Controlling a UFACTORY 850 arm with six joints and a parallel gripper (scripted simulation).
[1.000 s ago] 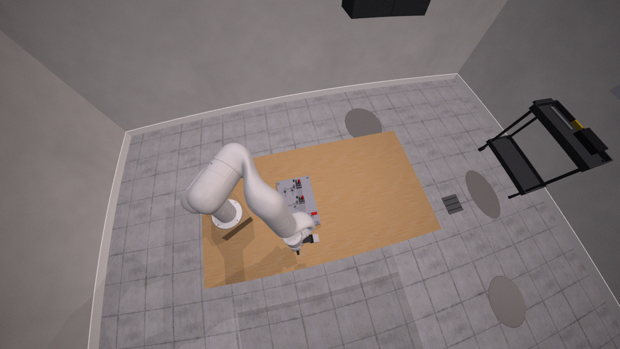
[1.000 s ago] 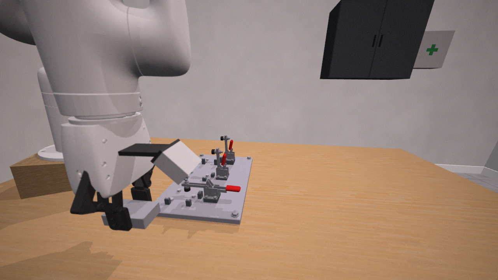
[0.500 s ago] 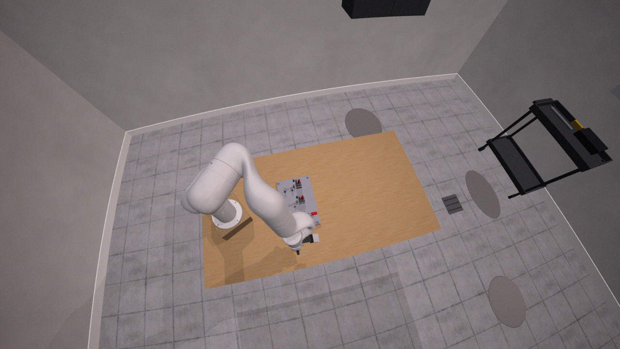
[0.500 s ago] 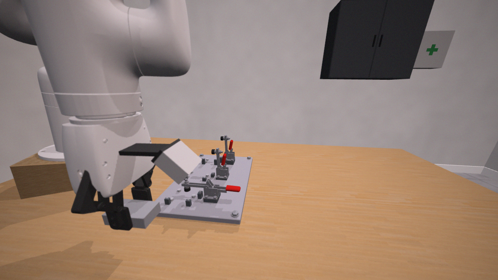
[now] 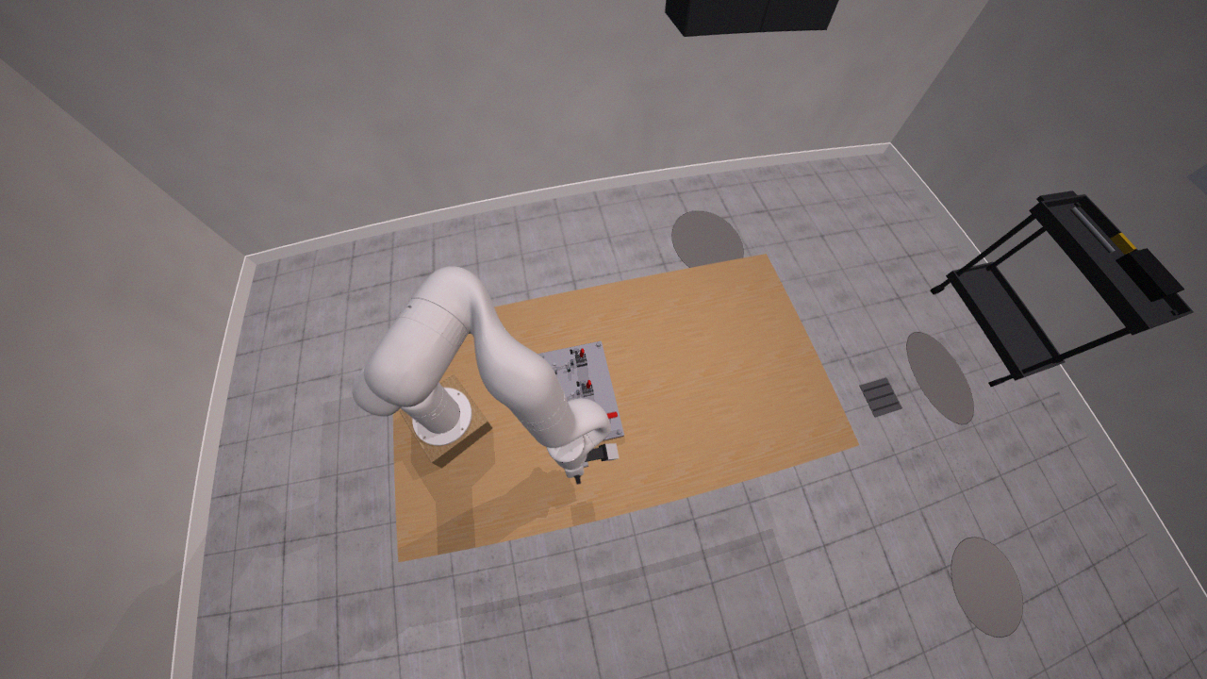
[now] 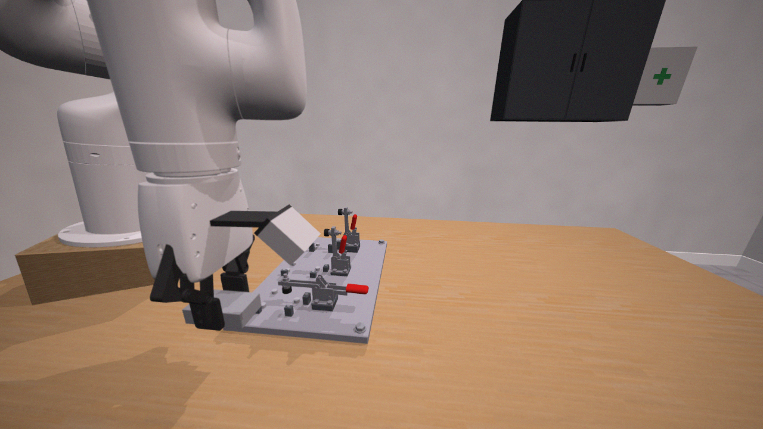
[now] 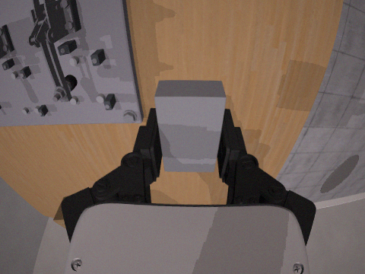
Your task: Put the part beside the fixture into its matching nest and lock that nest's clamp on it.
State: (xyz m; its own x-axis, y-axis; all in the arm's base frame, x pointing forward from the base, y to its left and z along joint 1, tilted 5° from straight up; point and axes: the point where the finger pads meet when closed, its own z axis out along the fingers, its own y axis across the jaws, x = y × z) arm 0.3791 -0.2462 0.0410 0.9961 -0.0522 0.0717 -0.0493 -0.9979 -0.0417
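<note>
My gripper [image 6: 221, 296] [image 7: 189, 123] is shut on the grey rectangular part [image 6: 244, 304] [image 7: 190, 127], one finger on each long side. The part is about level, above the table beside the fixture plate's near corner. The fixture plate [image 5: 603, 379] [image 6: 349, 316] [image 7: 123, 70] bears three nests. The nearest clamp [image 6: 324, 296] has its bar about level over its nest, with its red handle [image 6: 357, 288] lying out flat; whether it is locked I cannot tell. The middle clamp [image 6: 340, 264] and far clamp [image 6: 351, 241] stand open, bars upright. The arm hides parts of the plate.
The wooden table [image 5: 700, 355] [image 6: 506, 320] [image 7: 228, 46] carries the fixture. Upright bars of the two farther clamps stick up above the plate. A bracket with a pale box [image 6: 290, 235] juts from the wrist toward the fixture. Bolt heads [image 6: 360, 327] [image 7: 130, 115] stand at the plate's corners.
</note>
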